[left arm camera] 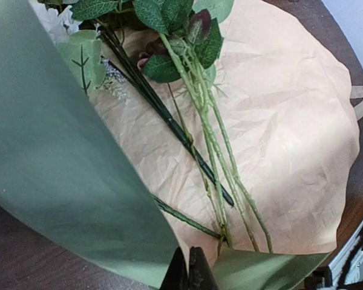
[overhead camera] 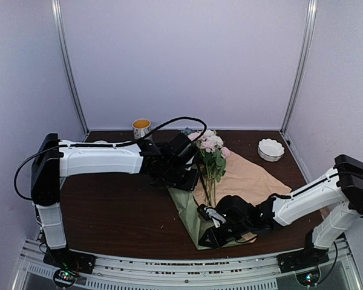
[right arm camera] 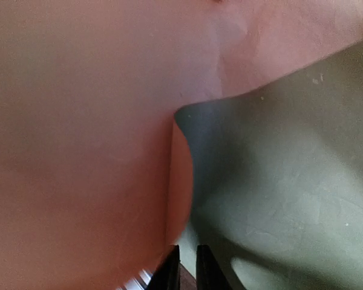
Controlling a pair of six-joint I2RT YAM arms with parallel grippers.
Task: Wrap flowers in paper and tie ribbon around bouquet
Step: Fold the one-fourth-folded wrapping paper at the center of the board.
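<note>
Flowers [overhead camera: 210, 145] lie on the paper [overhead camera: 248, 178] mid-table [overhead camera: 121, 205], heads toward the back, stems toward the front. Cup [overhead camera: 141, 128] behind, to the left; bowl [overhead camera: 271, 149] at back right. The paper's left side curls up beside the stems, possibly touching them.

Soft even light, right wrist view blurred (paper [right arm camera: 78, 121] too close)

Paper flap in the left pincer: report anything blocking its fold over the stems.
Nothing visible blocks it. The paper curls up from the left pincer; the stems lie bare on its tan face.
</note>
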